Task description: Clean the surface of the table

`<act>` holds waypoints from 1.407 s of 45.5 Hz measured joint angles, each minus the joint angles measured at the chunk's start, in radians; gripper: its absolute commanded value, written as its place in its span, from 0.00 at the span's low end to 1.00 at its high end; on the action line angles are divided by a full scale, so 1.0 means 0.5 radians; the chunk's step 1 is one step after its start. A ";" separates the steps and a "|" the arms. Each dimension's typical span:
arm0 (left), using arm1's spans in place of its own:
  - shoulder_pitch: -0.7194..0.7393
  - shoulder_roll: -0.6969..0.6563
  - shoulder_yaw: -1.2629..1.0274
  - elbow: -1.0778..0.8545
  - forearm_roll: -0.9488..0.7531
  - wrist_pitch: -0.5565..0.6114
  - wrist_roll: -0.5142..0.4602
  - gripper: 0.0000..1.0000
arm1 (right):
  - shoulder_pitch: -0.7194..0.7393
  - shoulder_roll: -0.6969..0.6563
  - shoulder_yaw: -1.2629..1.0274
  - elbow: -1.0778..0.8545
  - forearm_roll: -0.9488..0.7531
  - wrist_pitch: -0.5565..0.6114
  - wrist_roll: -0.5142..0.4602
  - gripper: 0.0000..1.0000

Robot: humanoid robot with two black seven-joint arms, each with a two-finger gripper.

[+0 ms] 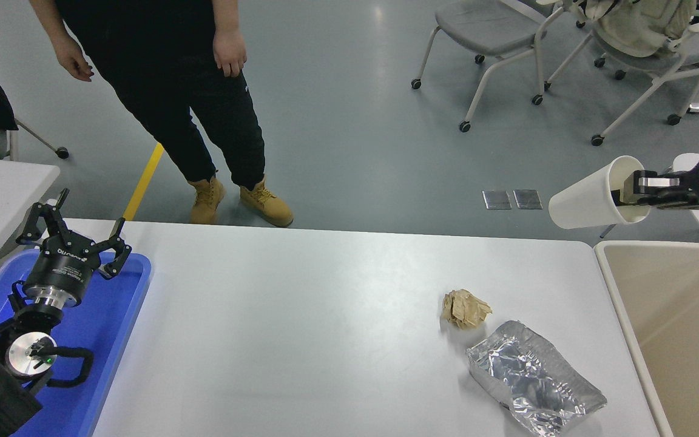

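At the lower left of the frame you have the left gripper (76,227) parked over a blue tray (113,328), its fingers spread wide and grasping nothing. Above it, at the upper left, a person (167,79) in black clothes and tan boots stands on the grey floor past the table's far edge. The table surface (301,328) fills the middle and bottom of the frame. Toward its lower right you see a crumpled brown paper ball (465,308) and, just beside it and lower, a crinkled silver foil bag (534,379); the two lie close, but you cannot tell if they touch. At the right edge sits a beige bin (677,340). Above the bin, your right gripper (641,189) is clamped on the rim of a white paper cup (592,197), held tilted on its side in the air, mouth toward the right.
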 measured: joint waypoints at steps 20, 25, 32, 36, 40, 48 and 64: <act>0.000 0.000 -0.001 0.000 0.000 0.000 0.000 1.00 | -0.166 0.034 -0.022 -0.315 -0.001 -0.041 0.000 0.00; 0.000 0.000 -0.001 0.000 0.000 0.000 0.000 1.00 | -0.316 0.111 -0.016 -0.515 0.005 -0.114 0.000 0.00; 0.000 0.000 -0.001 0.000 0.000 0.000 0.000 1.00 | -0.582 0.259 -0.014 -0.856 0.084 -0.247 0.000 0.00; 0.000 0.000 -0.001 0.000 0.000 0.000 0.000 1.00 | -0.743 0.363 -0.013 -1.078 0.151 -0.313 0.001 0.00; 0.000 0.000 -0.001 0.000 0.000 0.000 0.000 1.00 | -0.882 0.476 -0.010 -1.297 0.216 -0.363 0.002 0.00; 0.000 0.000 -0.002 0.001 0.000 0.000 0.000 1.00 | -1.152 0.744 -0.008 -1.795 0.379 -0.454 0.005 0.00; 0.000 0.000 -0.001 0.000 0.000 0.000 0.000 1.00 | -1.566 1.339 -0.008 -2.729 0.604 -0.593 0.003 0.00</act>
